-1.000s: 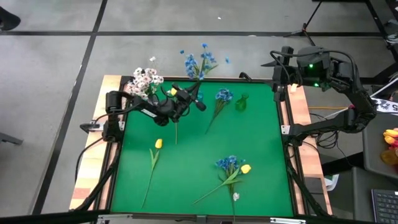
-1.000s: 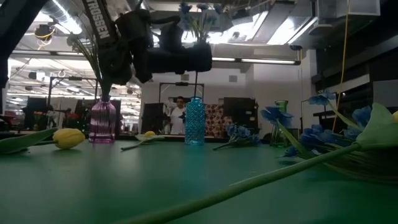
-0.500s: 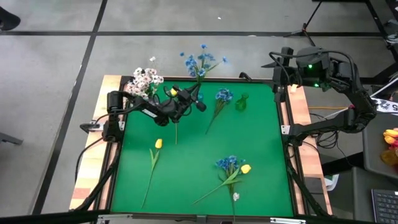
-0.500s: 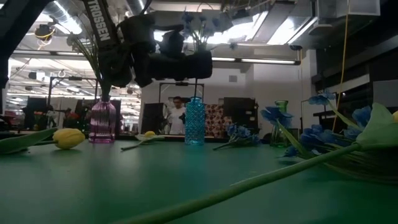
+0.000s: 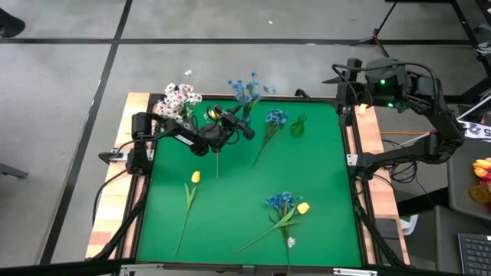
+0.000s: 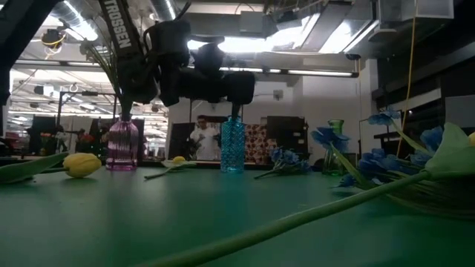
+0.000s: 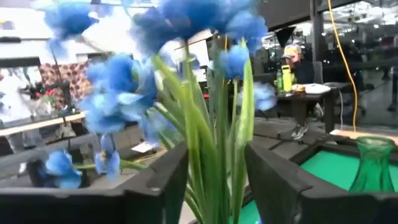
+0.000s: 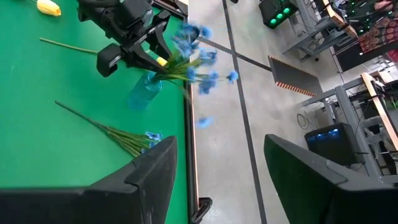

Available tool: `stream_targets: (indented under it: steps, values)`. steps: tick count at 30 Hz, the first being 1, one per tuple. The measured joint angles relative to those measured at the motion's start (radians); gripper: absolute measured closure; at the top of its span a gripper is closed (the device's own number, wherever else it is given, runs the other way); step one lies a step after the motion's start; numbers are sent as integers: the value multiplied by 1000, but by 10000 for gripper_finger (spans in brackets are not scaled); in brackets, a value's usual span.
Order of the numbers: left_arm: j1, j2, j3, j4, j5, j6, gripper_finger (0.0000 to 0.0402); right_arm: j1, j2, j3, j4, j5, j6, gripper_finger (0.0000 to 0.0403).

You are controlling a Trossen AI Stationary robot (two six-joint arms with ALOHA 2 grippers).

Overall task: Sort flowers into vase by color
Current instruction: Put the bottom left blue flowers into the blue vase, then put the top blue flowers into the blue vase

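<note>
Left gripper (image 5: pixel 247 127) at the far edge of the green table (image 5: pixel 322 222), over the blue vase (image 6: pixel 232 145); its fingers (image 7: pixel 158 186) stand apart, one on each side of the green stalks of a bunch of blue flowers (image 5: pixel 245 88), which stands upright in that vase with blooms above the gripper; whether the fingers touch the stalks cannot be told. Right gripper (image 8: pixel 217 180) parked beyond the far right corner of the table, jaws wide, nothing between them. Pink vase (image 6: pixel 123 144) at the far left, holding white flowers (image 5: pixel 179 100). Green vase (image 5: pixel 298 126) to the right of the blue vase, with a loose blue stem (image 5: pixel 271 123) lying between them. A yellow flower (image 5: pixel 191 192) lies left of centre, stalk running toward the near edge; a second yellow bud (image 6: pixel 177 159) rests beside the blue vase. Near the front, right of centre, lie more blue blooms (image 5: pixel 281 202) together with a yellow bud (image 5: pixel 303 208). A person (image 6: pixel 199 138) stands in the room beyond the table.
</note>
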Motion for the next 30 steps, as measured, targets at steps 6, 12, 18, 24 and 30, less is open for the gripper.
stream_targets:
  steps: [6, 12, 18, 24, 30]
  values:
    - [-34, 0, 0, -1, -97, 98, 203, 0, 0, 0, 0, 0, 0, 162]
    - [-88, 0, 0, -1, -262, 200, 187, 0, 0, 0, 0, 0, 0, 162]
    - [-195, 0, 0, -13, -384, 172, 189, 0, 0, 0, 0, 0, 0, 162]
    - [-308, -1, 0, -125, -381, -53, 189, 0, 0, 0, 0, 0, 0, 162]
    - [-322, -1, 101, -556, -171, -369, 190, 0, 0, 0, 0, 0, -1, 162]
